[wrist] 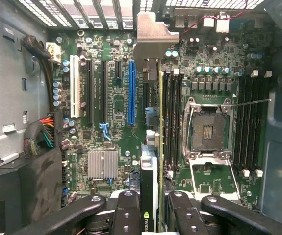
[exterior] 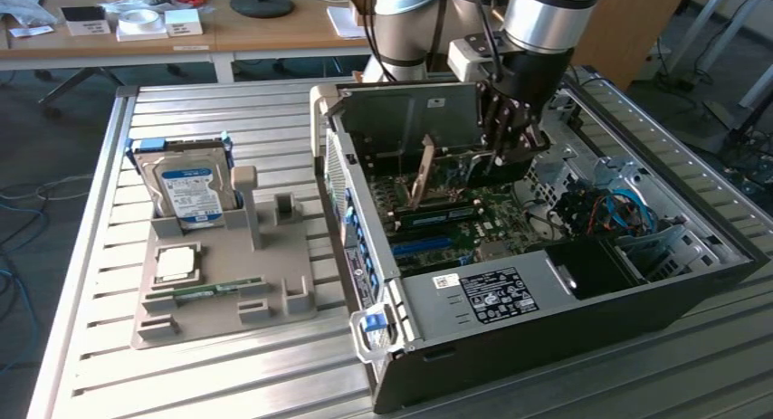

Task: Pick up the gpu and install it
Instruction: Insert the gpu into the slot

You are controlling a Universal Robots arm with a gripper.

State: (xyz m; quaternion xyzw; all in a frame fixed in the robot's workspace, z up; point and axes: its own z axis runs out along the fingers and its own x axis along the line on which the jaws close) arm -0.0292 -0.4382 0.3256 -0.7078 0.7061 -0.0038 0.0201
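Wrist view: the end effector (wrist: 153,215) pinches the gpu (wrist: 149,181) by its upper edge, one dark finger against each face. The gpu is seen edge-on, as a thin dark strip. It has a green-and-black logo near the fingers and a bent silvery metal bracket (wrist: 153,36) at its far end. It hangs over the green motherboard (wrist: 111,132), just beside a long blue slot (wrist: 132,93); whether it touches the board I cannot tell.

Exterior view: the end effector (exterior: 508,143) reaches down into an open computer case (exterior: 544,292) lying on a slatted metal tabletop (exterior: 242,365).

The gpu looks light and stiff but probably fragile. Its flat faces should give a sure hold near the upper edge. Its connector edge and small parts are best left unsqueezed, and twisting might crack it.
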